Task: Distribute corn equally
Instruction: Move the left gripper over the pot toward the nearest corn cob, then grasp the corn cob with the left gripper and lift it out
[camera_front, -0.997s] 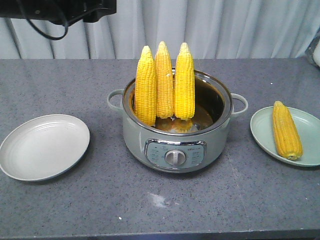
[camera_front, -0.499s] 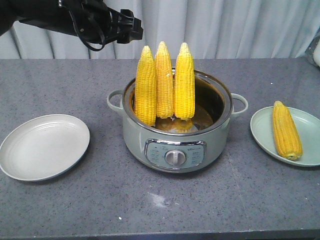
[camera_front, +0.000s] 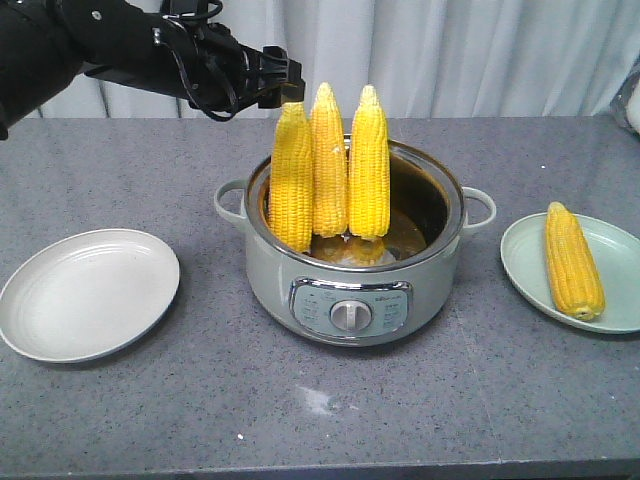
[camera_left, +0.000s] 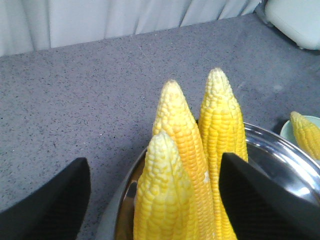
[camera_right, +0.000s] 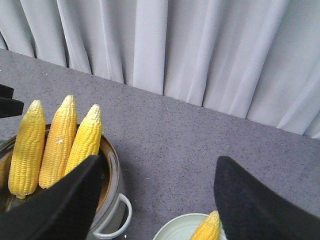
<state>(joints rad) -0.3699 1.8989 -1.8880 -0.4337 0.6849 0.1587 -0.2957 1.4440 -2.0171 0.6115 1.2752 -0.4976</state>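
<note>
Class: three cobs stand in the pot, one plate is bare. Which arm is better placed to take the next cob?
Left. The left gripper, open, hangs at the cobs, nearer the bare plate. The right gripper, also open, sits off beside the pot.

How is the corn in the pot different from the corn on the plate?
The pot cobs stand upright, tips up, inside the pot; the plate cob lies flat on its plate. The pot cobs are three together; the plate cob is alone. The open left gripper hovers at the pot cobs' tips; nothing is near the plate cob. All are husked yellow corn.
</note>
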